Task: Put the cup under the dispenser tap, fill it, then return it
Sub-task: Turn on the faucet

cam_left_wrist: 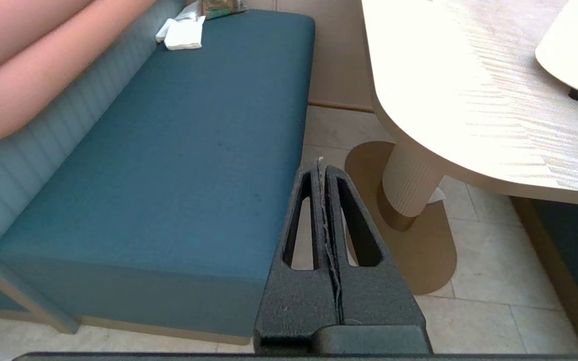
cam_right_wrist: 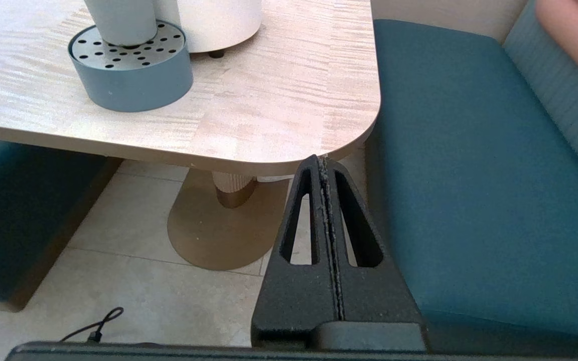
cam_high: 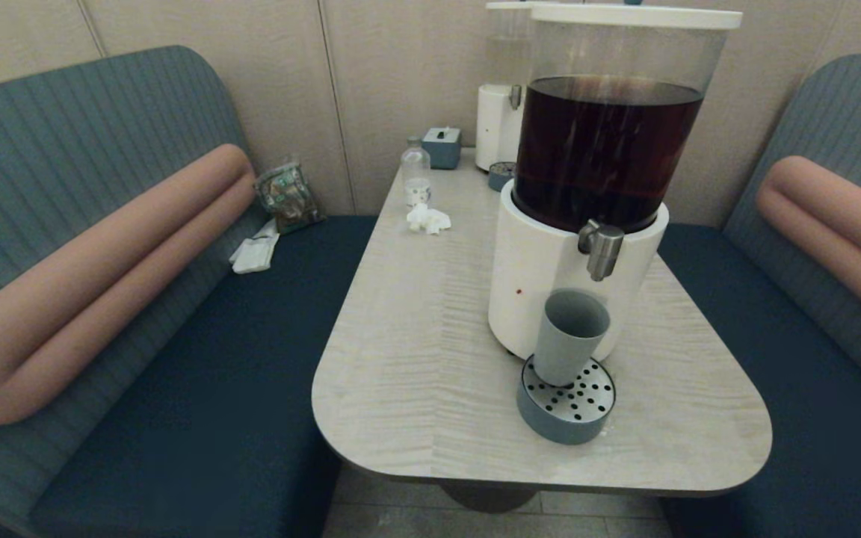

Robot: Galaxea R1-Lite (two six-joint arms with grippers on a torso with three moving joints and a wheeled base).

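Observation:
The grey-green cup (cam_high: 568,336) stands upright on the round blue-grey drip tray (cam_high: 566,403), directly below the brushed-steel dispenser tap (cam_high: 601,248) of the large dispenser (cam_high: 602,149) with dark brown liquid. Its lower part (cam_right_wrist: 121,22) also shows in the right wrist view. Neither arm shows in the head view. My left gripper (cam_left_wrist: 320,165) is shut and empty, low beside the table over the floor by the left bench. My right gripper (cam_right_wrist: 320,161) is shut and empty, just below the table's near right corner.
The table (cam_high: 415,359) also carries a smaller white dispenser (cam_high: 501,112), a clear bottle (cam_high: 415,173), a blue-grey box (cam_high: 442,146) and a crumpled tissue (cam_high: 428,219) at the back. Blue benches (cam_high: 199,388) flank both sides. The table pedestal (cam_right_wrist: 234,188) stands below.

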